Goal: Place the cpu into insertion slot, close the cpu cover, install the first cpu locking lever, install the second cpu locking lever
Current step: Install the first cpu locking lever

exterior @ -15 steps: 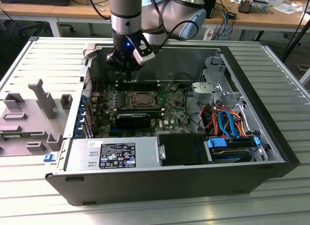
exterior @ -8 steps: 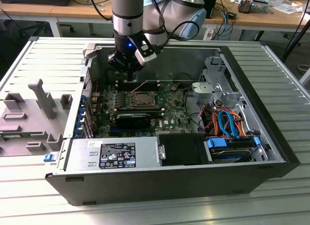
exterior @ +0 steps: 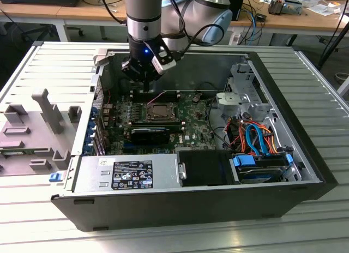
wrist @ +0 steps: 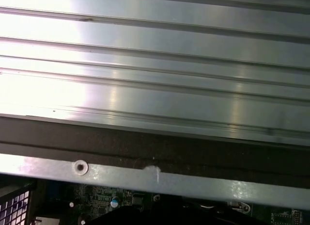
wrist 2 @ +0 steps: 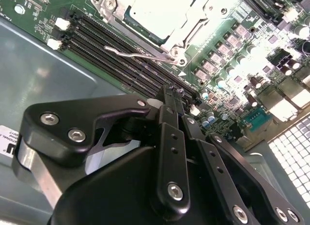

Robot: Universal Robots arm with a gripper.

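Pincer (exterior: 146, 86) hung inside the open case (exterior: 180, 201) on the ribbed counter (exterior: 38, 73), its fingers (wrist 2: 170, 123) pressed together with nothing between them. Near its tips sat the slot (exterior: 158, 112), the cpu (wrist 2: 157, 14) in it, the cover (wrist 2: 196, 22) flat around it. A wire lever (wrist 2: 140, 55) lay beside the slot.

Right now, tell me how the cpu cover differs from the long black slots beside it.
The cpu cover is bright silvery metal; the long black slots are dark. The cover is one square frame with a cut-out middle; the slots are several narrow strips in parallel rows. Both lie flat on the green board, side by side.
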